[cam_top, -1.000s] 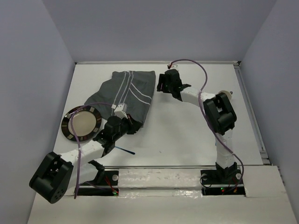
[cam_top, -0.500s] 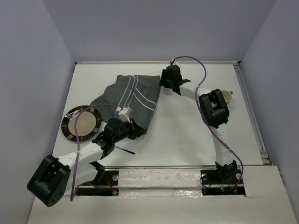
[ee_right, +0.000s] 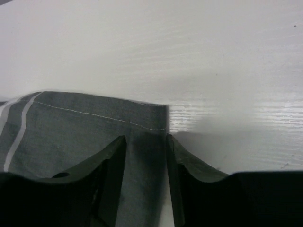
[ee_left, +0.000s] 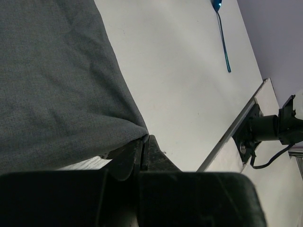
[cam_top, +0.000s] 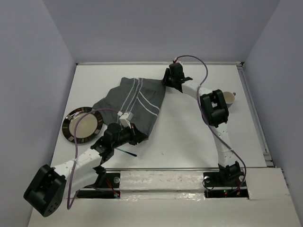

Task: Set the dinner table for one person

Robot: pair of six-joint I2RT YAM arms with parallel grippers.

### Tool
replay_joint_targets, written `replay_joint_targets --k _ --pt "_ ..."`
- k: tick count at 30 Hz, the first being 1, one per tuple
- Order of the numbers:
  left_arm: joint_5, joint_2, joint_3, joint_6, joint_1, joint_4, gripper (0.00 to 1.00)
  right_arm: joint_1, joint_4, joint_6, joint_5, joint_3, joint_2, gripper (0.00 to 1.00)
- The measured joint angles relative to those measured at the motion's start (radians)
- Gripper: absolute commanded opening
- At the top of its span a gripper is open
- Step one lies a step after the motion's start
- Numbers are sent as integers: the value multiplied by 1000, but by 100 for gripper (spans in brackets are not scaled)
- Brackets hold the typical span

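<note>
A dark grey cloth [cam_top: 130, 105] with white stripes lies spread out. Left of it sits a dark-rimmed plate [cam_top: 83, 124]; a blue spoon [cam_top: 127, 152] lies just below it, a pale cup [cam_top: 229, 97] well right.

Left arm stretched low, forward and right; left hand [ee_left: 142, 146] pinched tight on cloth [ee_left: 52, 85] corner, fingers pressed together. Right arm reaches far forward-left, elbow bent; right hand [ee_right: 144, 156] closes on cloth's far corner between fingers.

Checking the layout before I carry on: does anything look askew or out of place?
The cloth lies skewed and rumpled, one corner pinched in the left tool, another between the right tool's closing fingers. The blue spoon lies loose near the front edge, apart from the plate.
</note>
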Motion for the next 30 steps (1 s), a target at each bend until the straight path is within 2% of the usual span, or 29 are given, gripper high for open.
replay_joint_targets --k 1,4,6,8,9,13,18,21,24,27,28,30 --pt "-1 -5 0 0 0 -7 0 -3 0 8 -11 9 7 33" --pt "-12 -16 0 3 0 -27 0 -11 -2 27 -34 14 20 33" --pt "-19 -22 0 4 -1 -39 0 -18 0 38 -50 17 31 37" --pt "-25 -22 0 4 -1 -44 0 -23 -1 47 -64 25 35 48" --pt "-28 -23 0 4 -1 -48 0 -23 -1 55 -78 28 36 50" --pt "-39 -24 0 3 -2 -58 0 -30 2 68 -98 29 36 51" --pt "-46 -49 0 3 -1 -69 0 -30 -1 69 -99 31 36 46" --pt "-48 -68 0 3 -2 -77 0 -32 -24 70 -123 44 40 41" --pt "-51 -72 0 4 -1 -90 0 -34 -45 83 -171 95 71 32" --pt "-55 -73 0 4 -1 -100 0 -35 -45 101 -204 119 93 14" --pt "-56 -73 0 4 -1 -102 0 -35 -46 105 -211 124 98 2" --pt "-59 -73 0 4 -1 -105 0 -34 -44 119 -216 124 103 0"
